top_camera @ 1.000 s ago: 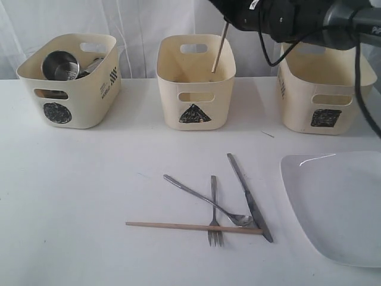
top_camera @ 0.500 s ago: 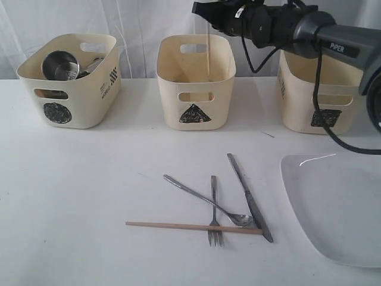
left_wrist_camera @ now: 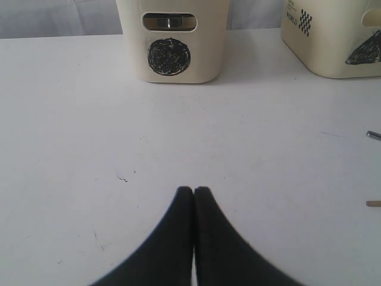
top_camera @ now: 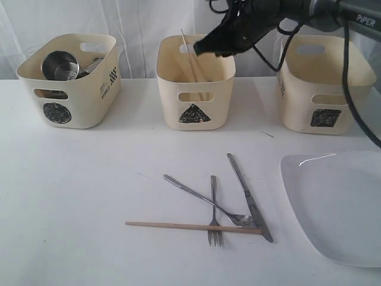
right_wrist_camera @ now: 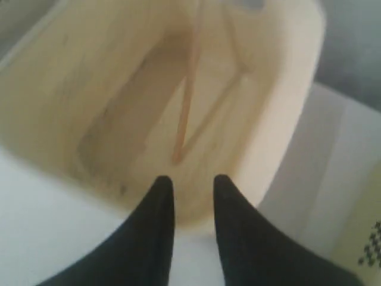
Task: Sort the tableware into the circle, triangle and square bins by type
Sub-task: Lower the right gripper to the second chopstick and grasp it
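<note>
My right gripper (top_camera: 201, 47) hovers open over the triangle bin (top_camera: 195, 95), its fingers (right_wrist_camera: 159, 202) apart with nothing between them. One wooden chopstick (top_camera: 189, 56) leans inside that bin, with its top poking above the rim; the right wrist view shows the chopstick (right_wrist_camera: 186, 107) leaning free with its foot on the bin floor. The other chopstick (top_camera: 190, 226) lies on the table on top of the fork (top_camera: 214, 205) and knife (top_camera: 247, 193). The white plate (top_camera: 339, 205) sits at the right. My left gripper (left_wrist_camera: 194, 192) is shut and empty above bare table, facing the circle bin (left_wrist_camera: 202, 53).
The circle bin (top_camera: 83, 95) at the left holds a steel cup (top_camera: 59, 64) and other steel ware. The square bin (top_camera: 297, 95) stands at the right, behind the plate. A black cable hangs from the right arm in front of it.
The right gripper held the chopstick upright over the triangle bin, then let it go. The chopstick now leans in the bin and the gripper has dropped lower.
</note>
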Tool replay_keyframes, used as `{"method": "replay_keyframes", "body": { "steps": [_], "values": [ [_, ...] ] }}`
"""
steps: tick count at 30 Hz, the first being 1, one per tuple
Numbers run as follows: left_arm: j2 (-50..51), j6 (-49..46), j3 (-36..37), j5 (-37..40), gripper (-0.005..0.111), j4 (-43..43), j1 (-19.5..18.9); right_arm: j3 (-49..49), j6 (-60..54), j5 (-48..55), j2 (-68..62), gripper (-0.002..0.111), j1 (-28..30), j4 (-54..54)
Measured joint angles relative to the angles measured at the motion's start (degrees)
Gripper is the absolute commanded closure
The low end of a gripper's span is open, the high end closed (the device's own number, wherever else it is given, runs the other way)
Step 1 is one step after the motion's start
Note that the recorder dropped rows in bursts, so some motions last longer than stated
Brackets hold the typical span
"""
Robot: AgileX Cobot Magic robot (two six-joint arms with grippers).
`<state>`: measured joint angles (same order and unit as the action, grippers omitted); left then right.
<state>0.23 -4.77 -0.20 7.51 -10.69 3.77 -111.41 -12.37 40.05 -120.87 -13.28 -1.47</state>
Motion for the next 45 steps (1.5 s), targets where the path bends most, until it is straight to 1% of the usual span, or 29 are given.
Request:
{"method": "replay_keyframes", "body": {
  "steps": [2,4,7,13,16,26,34,40,45],
  "values": [
    [0.0,0.0,0.0,0.0,0.107,0.0,0.0,3.0,-6.7,8.5,3.0,0.085,-2.2,0.2],
    [0.0,0.0,0.0,0.0,0.107,0.0,0.0,6.5,-11.0,14.7,6.0,0.085,-4.6,0.2],
    [0.0,0.0,0.0,0.0,0.107,0.0,0.0,11.4,-15.4,21.4,10.1,0.082,-9.6,1.5],
    [0.0,0.0,0.0,0.0,0.107,0.0,0.0,19.3,-23.3,25.7,13.8,0.061,-19.6,3.3],
    [0.0,-0.1,0.0,0.0,0.107,0.0,0.0,22.2,-25.8,25.4,13.7,0.058,-22.4,3.7],
    [0.0,-0.1,0.0,0.0,0.107,0.0,0.0,28.1,-32.2,22.3,10.4,0.058,-24.7,5.7],
    [0.0,-0.1,0.0,0.0,0.107,0.0,0.0,28.7,-33.2,19.0,5.1,0.058,-25.0,1.9],
    [0.0,-0.1,0.0,0.0,0.107,0.0,0.0,28.7,-33.2,18.8,2.8,0.058,-25.0,-1.4],
    [0.0,-0.1,0.0,0.0,0.107,0.0,0.0,28.7,-33.2,15.9,1.1,0.058,-23.3,-3.2]
  ]
}}
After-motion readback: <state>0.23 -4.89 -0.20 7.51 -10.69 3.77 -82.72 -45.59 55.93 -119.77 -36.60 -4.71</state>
